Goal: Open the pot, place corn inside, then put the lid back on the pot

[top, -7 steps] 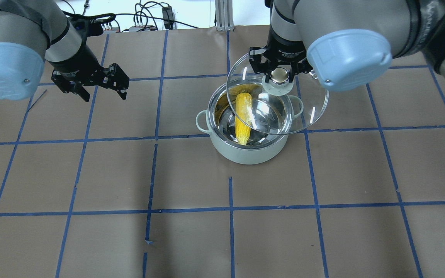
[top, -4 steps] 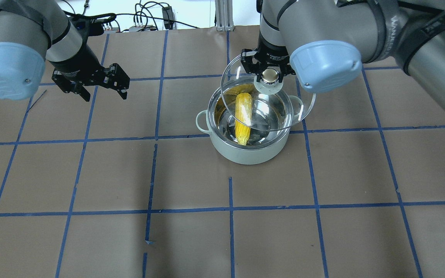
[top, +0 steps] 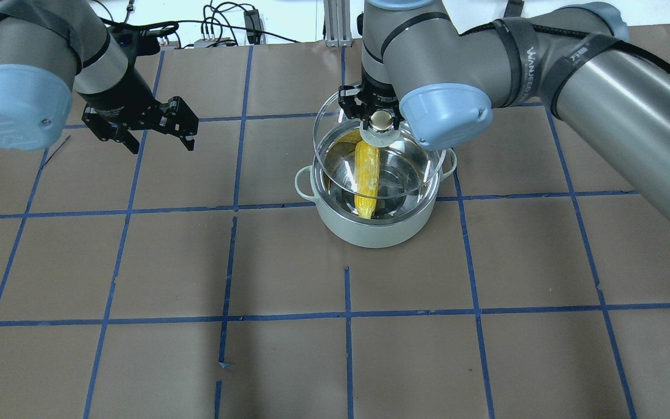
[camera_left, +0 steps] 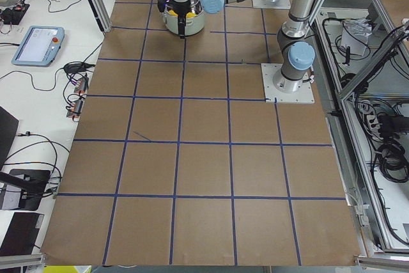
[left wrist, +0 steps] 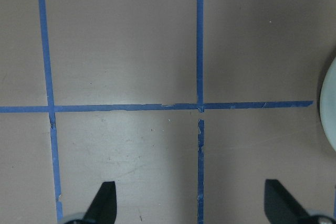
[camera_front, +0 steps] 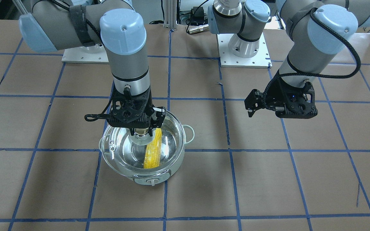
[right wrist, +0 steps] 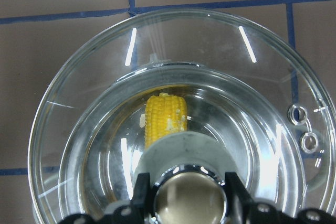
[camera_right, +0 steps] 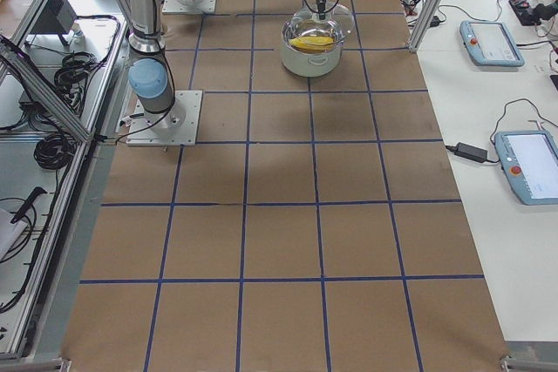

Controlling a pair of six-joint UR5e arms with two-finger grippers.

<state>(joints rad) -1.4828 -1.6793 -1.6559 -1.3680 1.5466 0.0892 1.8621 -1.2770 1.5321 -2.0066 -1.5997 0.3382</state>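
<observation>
Overhead, the right gripper clenches the knob of the lid, holding the glass just above the pot, so it covers the corn lying inside. Well apart toward the worktop's left edge, the left gripper hangs released over blue tape lines.

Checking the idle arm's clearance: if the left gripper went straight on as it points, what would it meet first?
The left gripper would most likely meet bare table near a tape crossing; nothing shows between its open fingers and the paper. The pot sits off to one side.
</observation>
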